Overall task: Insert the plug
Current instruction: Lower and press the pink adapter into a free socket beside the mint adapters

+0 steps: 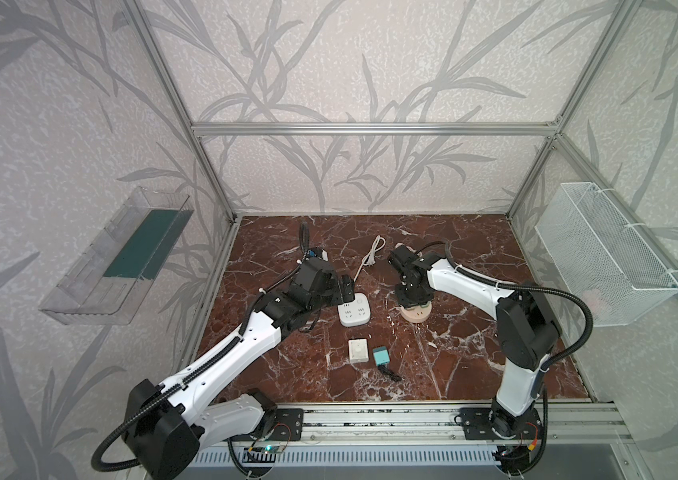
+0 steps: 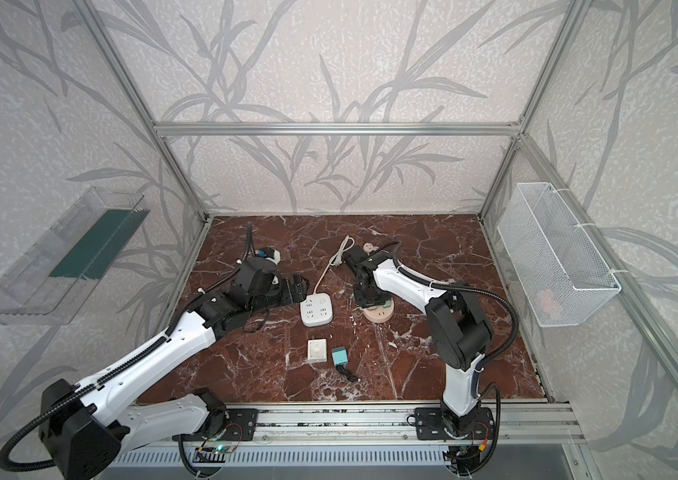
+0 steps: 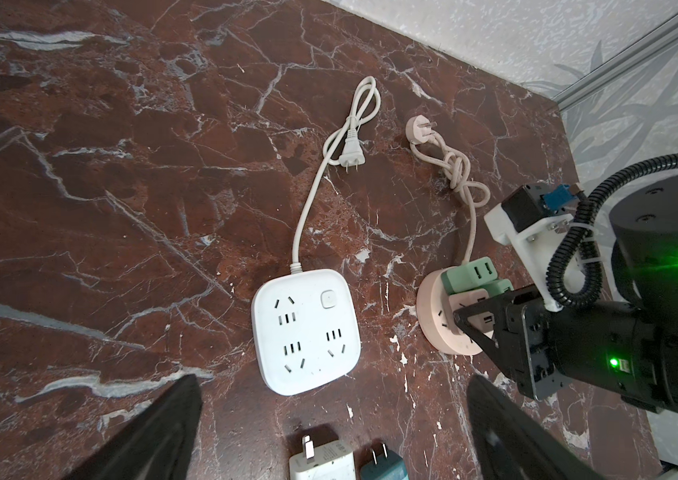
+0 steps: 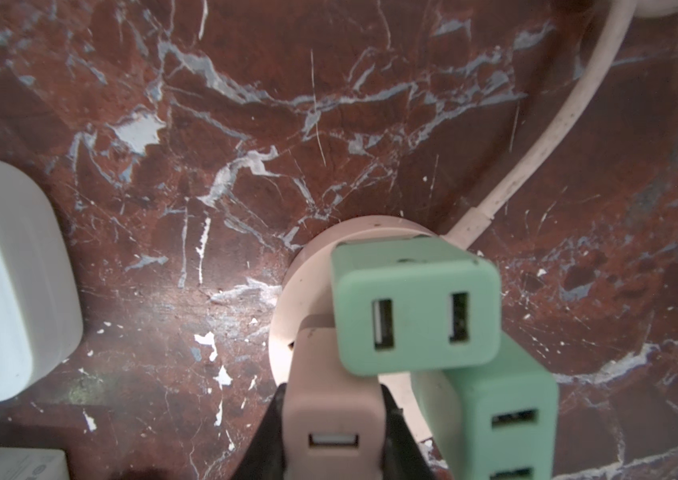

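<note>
On red marble surface (image 4: 246,124), pinching pink USB plug (image 4: 329,365) in closed right pincer (image 4: 333,403) to seat it in round pink socket (image 4: 287,320), with left pincer (image 3: 333,386) wide open, empty.

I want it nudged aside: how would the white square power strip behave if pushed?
The white power strip sits flat and broad, so it would probably slide, not tip. Its thin cord lies in loose loops, so it likely trails limply behind. Smooth rounded edges may prove slippery.
</note>
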Robot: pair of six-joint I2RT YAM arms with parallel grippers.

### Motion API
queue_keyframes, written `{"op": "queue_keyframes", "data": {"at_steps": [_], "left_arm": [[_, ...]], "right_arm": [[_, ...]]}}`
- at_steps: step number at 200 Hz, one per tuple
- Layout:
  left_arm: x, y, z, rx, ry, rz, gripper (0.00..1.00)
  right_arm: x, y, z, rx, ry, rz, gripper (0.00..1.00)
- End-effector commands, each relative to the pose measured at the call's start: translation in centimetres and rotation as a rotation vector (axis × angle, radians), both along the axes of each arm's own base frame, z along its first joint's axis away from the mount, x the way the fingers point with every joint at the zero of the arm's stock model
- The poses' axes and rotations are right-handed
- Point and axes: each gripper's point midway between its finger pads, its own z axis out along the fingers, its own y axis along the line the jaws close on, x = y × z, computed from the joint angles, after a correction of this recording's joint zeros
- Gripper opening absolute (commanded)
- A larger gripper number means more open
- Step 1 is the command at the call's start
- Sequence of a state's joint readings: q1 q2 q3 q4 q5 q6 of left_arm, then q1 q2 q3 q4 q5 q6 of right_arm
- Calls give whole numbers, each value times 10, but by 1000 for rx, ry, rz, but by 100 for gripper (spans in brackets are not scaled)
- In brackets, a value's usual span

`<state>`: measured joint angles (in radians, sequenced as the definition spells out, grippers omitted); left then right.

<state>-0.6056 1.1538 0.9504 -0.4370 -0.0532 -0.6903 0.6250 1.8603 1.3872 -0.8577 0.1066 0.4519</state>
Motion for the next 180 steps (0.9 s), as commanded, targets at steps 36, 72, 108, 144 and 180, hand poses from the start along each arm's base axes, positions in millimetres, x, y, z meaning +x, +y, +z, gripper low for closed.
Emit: {"op": "queue_keyframes", "data": {"at_steps": [36, 72, 108, 144, 180], "left_arm": [[2, 0, -7, -1, 6, 3, 97], [3, -2, -12, -9, 14, 2, 97], [4, -3, -14, -8, 15, 0, 97], [4, -3, -16, -7, 21, -2, 96], [4, -6, -22, -10, 34, -13, 97]], "right_arm": [[-36, -27, -12, -14, 155, -13, 0], [-41, -37, -30, 0, 204, -36, 0], [-45, -43, -44, -20, 256, -38, 0], [-49, -46, -55, -44, 294, -37, 0], [-57, -49, -76, -81, 381, -34, 0]]}}
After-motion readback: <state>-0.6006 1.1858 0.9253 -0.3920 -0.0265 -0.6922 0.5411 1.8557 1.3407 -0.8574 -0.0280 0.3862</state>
